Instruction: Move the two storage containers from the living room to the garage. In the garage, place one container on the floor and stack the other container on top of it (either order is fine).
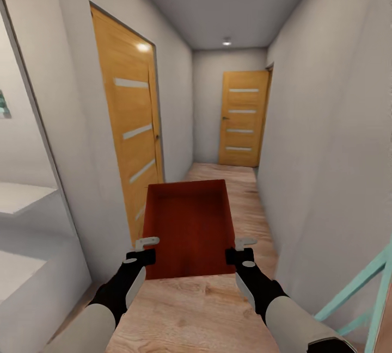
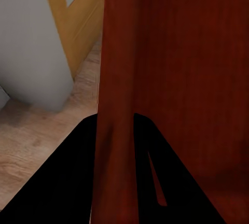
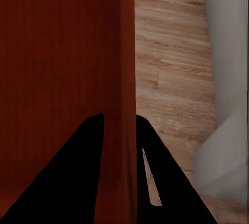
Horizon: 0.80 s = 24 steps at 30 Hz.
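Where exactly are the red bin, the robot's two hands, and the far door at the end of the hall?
storage container (image 1: 188,228): head view, inner floor.
left hand (image 1: 142,251): head view, between fingertips at the bin's wall.
right hand (image 1: 239,249): head view, between fingertips.
far door (image 1: 243,119): head view, middle panel.

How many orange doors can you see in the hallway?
2. One door is on the left wall, close by. The other door is at the far end of the hallway. More could be out of view.

Pale grey forearms are tapering into black wrists at lower frame, each gripper (image 1: 147,242) (image 1: 245,242) showing light grey fingers
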Motion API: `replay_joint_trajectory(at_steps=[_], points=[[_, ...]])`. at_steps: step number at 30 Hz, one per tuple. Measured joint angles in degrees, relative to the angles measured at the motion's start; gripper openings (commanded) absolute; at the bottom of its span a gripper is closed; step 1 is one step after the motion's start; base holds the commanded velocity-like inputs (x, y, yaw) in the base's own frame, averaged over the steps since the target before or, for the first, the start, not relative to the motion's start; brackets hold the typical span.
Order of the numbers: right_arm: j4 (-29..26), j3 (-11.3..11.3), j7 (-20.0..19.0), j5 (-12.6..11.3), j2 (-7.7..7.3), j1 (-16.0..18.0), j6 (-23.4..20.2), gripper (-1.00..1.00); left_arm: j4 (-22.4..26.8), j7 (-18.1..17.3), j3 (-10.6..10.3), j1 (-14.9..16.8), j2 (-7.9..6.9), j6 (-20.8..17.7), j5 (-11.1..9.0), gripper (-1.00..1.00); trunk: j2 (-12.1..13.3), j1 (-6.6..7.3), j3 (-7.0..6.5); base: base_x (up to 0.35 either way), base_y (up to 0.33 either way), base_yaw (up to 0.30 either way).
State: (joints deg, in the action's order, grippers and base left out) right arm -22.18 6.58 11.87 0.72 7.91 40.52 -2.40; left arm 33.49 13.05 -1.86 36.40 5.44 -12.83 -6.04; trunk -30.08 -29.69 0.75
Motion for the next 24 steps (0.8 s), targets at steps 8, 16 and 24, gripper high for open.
replay_joint_trajectory(at_steps=[8, 16, 24], points=[[0.0, 0.0, 0.0, 0.0, 0.00, 0.0, 0.0, -1.00, 0.0, 0.0, 0.0, 0.0, -0.01, -0.1, 0.0, -1.00, 0.0, 0.00, -0.14, 0.323, 0.095, -0.060], [0.1, 0.2, 0.0, -0.2, 0.00, 0.0, 0.0, -1.00, 0.0, -0.1, 0.1, 0.0, -0.01, -0.1, 0.2, -1.00, 0.0, 0.00, -0.15, 0.323, 0.095, -0.001], [0.0, 0.1, 0.0, -0.1, -0.01, 0.0, 0.0, -1.00, 0.0, 0.0, 0.0, 0.0, 0.00, -0.1, 0.1, -1.00, 0.0, 0.00, -0.15, 0.323, 0.095, -0.058]])
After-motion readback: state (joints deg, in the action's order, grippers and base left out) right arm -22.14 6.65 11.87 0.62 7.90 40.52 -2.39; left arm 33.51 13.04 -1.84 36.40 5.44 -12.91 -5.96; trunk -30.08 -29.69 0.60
